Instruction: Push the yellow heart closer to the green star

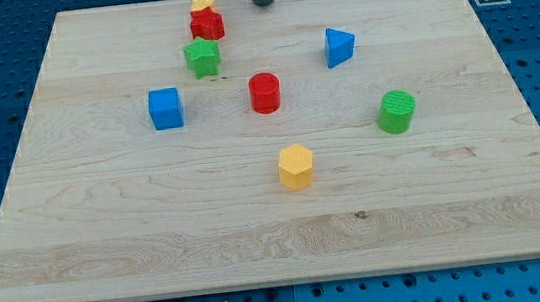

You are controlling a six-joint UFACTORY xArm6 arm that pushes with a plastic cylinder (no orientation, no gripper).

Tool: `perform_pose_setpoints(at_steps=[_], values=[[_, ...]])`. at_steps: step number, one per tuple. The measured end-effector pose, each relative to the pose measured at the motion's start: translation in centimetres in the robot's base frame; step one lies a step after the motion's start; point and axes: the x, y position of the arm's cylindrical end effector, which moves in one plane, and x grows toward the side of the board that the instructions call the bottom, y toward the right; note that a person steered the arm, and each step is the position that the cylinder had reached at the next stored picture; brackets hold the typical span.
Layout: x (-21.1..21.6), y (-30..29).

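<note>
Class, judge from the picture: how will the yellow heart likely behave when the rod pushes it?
The yellow heart looks low and flat-based, so it probably slides rather than rolls. It seems to touch the red block, which may shift too. My tip sits to its right, so an off-centre push could spin it.

One camera view looks down obliquely from the near edge (moderately close); the pale wooden board (278, 231) fills it.

Yellow heart (201, 1) left of my tip (262, 2), near the top edge, green star (202, 57) lower-left of it, flat on board
</note>
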Motion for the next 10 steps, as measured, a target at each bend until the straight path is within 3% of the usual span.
perform_pose_setpoints(at_steps=[5, 10], values=[[0.7, -8.8], [6.6, -13.0]])
